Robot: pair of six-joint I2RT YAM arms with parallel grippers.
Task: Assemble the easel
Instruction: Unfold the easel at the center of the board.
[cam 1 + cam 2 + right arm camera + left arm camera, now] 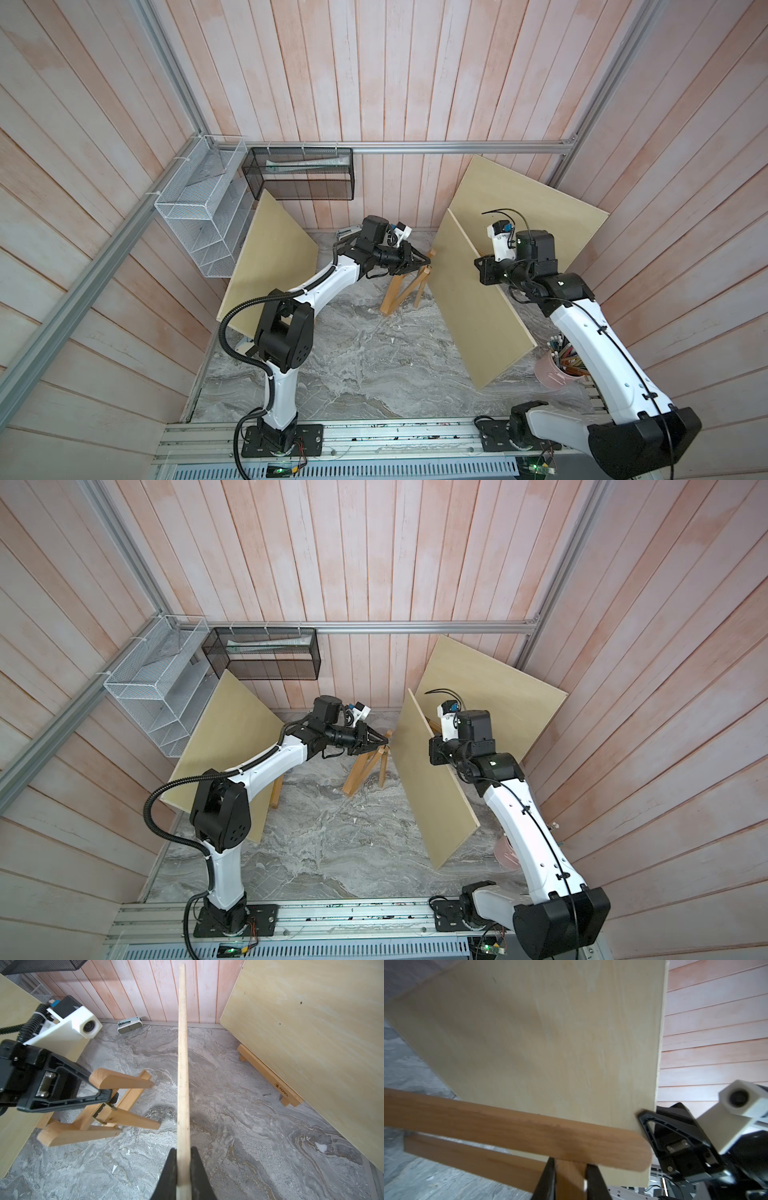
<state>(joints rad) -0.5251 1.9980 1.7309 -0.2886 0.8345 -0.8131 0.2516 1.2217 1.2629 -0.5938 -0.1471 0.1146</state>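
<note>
A small wooden easel frame [400,291] is held up over the marble table at the back middle, its legs spread. My left gripper [424,261] is shut on one upper bar of it; in the left wrist view that bar [570,1178] sits between the two black fingers of the gripper [570,1167]. My right gripper [483,269] is shut on the edge of a pale plywood board [469,316], which stands tilted just right of the frame. In the right wrist view the board's thin edge [183,1064] runs away from the gripper [184,1153], with the easel frame [124,1082] to one side.
A second board [270,257] leans at the left and a third [536,216] at the back right on a wooden ledge [270,1076]. White [199,208] and black [303,174] wire baskets hang on the walls. A pink cup of pencils [555,368] stands behind the right arm.
</note>
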